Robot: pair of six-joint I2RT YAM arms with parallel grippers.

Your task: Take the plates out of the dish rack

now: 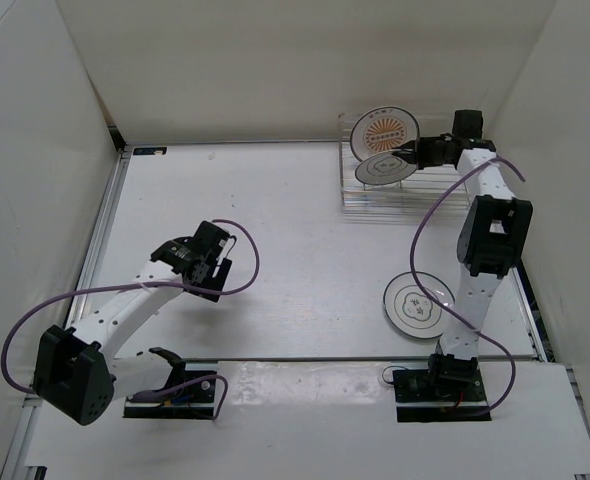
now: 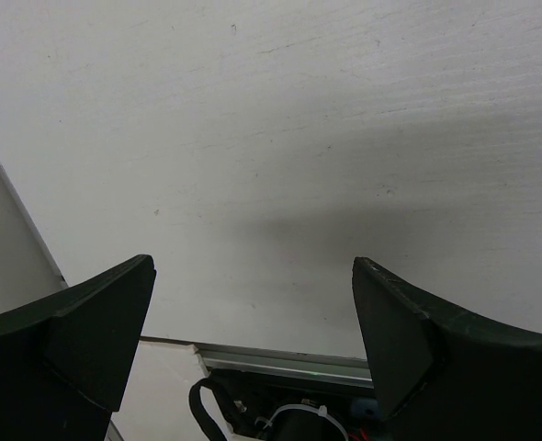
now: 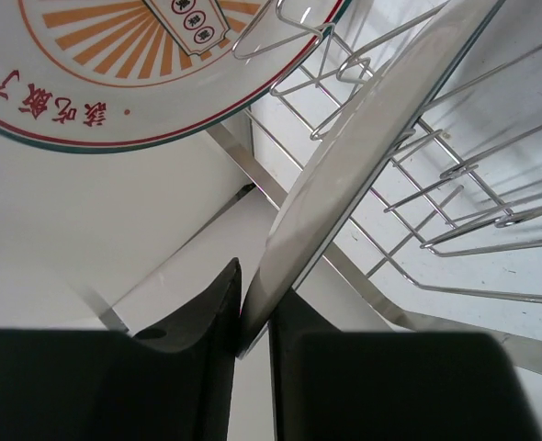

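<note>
Plate pinched at rim by right end effector; left end effector wide open.

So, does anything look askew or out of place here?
Only the ringed plate in the dish rack: it leans far over, while the sunburst plate behind it stands nearly upright. The right claw grips its rim, which probably explains the tilt. Nothing looks spilled or broken.

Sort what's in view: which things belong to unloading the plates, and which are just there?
Job: rack; sunburst plate and gripped plate in it; right gripper; third plate on the table.
Just there: open left gripper; purple cables.
</note>
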